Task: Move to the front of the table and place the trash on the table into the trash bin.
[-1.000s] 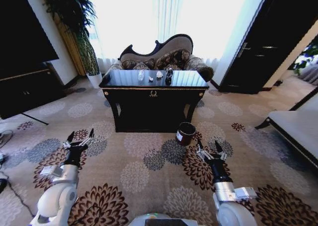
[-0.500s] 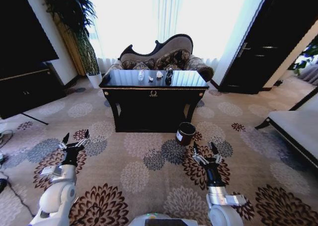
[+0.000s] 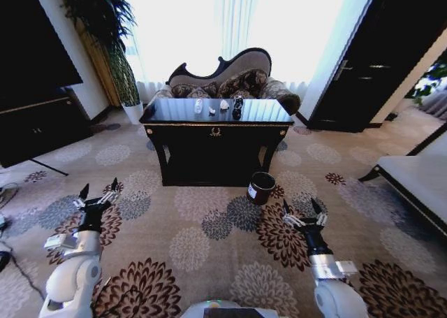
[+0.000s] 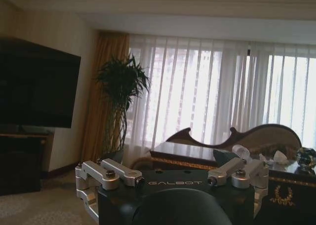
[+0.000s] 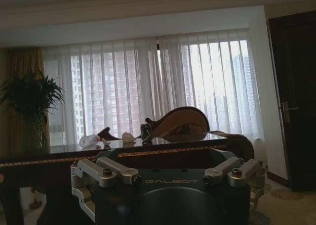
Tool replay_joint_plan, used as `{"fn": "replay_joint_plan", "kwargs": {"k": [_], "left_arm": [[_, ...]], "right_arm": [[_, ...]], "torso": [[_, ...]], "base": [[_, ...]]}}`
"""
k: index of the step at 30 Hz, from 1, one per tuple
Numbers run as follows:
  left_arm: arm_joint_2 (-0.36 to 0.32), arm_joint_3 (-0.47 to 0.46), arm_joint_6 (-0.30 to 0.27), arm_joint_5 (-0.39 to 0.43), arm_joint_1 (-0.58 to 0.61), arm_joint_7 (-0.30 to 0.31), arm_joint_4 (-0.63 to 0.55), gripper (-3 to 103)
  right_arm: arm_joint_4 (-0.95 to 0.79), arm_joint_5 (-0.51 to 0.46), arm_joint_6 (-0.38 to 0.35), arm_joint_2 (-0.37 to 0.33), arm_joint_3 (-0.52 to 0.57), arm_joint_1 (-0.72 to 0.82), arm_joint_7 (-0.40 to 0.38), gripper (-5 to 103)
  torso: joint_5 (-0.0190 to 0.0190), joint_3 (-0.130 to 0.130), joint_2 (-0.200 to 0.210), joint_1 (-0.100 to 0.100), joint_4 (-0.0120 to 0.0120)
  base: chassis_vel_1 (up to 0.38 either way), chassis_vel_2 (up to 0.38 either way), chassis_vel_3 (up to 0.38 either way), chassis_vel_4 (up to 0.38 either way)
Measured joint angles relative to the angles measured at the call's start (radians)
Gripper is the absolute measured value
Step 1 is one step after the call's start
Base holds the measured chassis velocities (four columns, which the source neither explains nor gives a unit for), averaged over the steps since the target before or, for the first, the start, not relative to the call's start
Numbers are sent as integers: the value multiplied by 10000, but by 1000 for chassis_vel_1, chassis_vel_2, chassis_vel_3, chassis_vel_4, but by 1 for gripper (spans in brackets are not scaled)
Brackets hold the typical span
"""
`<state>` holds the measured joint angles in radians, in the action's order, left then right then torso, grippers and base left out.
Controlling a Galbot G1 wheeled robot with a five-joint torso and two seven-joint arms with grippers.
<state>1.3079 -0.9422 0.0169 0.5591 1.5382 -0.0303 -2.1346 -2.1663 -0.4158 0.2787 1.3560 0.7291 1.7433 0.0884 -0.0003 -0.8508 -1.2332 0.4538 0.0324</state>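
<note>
**Approach stage: robot well short of the table**

Here the table stands far ahead, trash on top, trash bin at its near right. Left gripper and right gripper hang low, fingers spread, empty. Next, judged: drive closer.

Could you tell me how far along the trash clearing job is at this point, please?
Nothing is binned yet. The bottle, paper wads and dark item lie on the table, which stands ahead across the carpet. Both tools, left and right, hang open and empty. The trash bin waits by the table's front. The approach and all pickups remain.
</note>
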Motion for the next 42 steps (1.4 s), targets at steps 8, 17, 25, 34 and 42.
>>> {"fn": "replay_joint_plan", "kwargs": {"k": [8, 17, 25, 34, 42], "left_arm": [[-17, -64, -958, 301, 145, 76, -203, 100], [-124, -57, -1096, 417, 134, 407, -421, 100], [-184, 10, -1685, 348, 337, 644, -866, 100], [-319, -285, -1782, 651, 513, 384, -1213, 100], [-218, -149, -1595, 778, 529, 356, -1367, 100]], "right_arm": [[9, -29, 272, 104, 242, 282, 719, 100], [-165, -37, 789, 207, 297, 160, 959, 100], [-818, -538, 314, 392, 392, 500, 682, 100], [-1018, -318, 326, 475, 665, 646, 1028, 100], [-1155, -454, 500, 553, 556, 733, 1072, 100]], "torso": [[-1, 0, 0, 0, 0], [0, -1, 1, 0, 0], [0, 0, 1, 0, 1], [1, -1, 1, 1, 0], [0, 0, 1, 0, 1]], "base": [[0, 0, 0, 0], [0, 0, 0, 0], [0, 0, 0, 0], [0, 0, 0, 0], [0, 0, 0, 0]]}}
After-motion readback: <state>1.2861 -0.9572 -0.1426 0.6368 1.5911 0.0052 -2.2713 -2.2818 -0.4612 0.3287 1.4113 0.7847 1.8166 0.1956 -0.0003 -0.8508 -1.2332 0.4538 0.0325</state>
